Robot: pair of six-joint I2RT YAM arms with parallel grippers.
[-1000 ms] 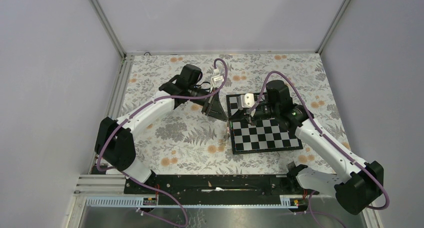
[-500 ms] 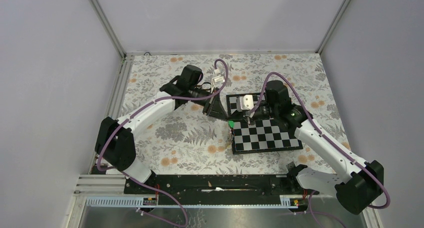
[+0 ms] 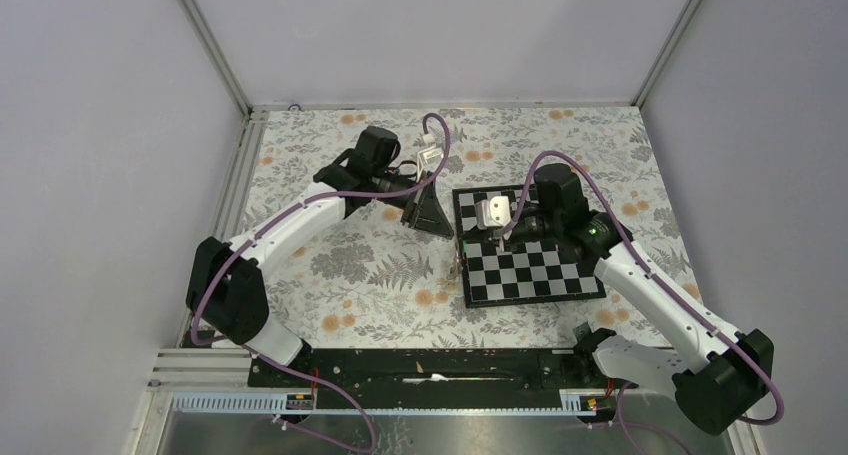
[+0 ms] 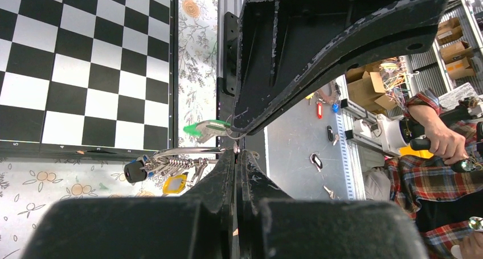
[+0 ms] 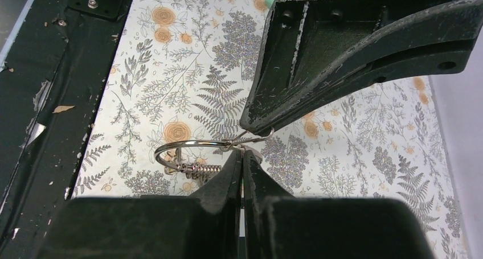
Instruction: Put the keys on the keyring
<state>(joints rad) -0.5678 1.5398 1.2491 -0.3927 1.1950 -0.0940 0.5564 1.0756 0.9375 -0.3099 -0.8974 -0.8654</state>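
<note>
The keyring (image 4: 183,152) is a thin silvery ring with a coiled spring, a yellow tag (image 4: 174,183) and a black head (image 4: 134,172). It hangs just off the chessboard's left edge (image 3: 457,258). My left gripper (image 4: 236,152) is shut on the ring's wire. It also shows in the top view (image 3: 448,233). My right gripper (image 5: 242,153) meets it tip to tip (image 3: 472,239). It is shut on the green-headed key (image 4: 206,128), which touches the ring (image 5: 193,148). In the right wrist view the green head is hidden.
The black and white chessboard (image 3: 530,265) lies on the flowered tablecloth (image 3: 370,275) under my right arm. The black base rail (image 3: 430,365) runs along the near edge. Both arms crowd the board's left edge.
My right gripper has shifted slightly right and turned, and the green key shows less from above. My left arm has drawn back a little. Both stay shut at the ring.
</note>
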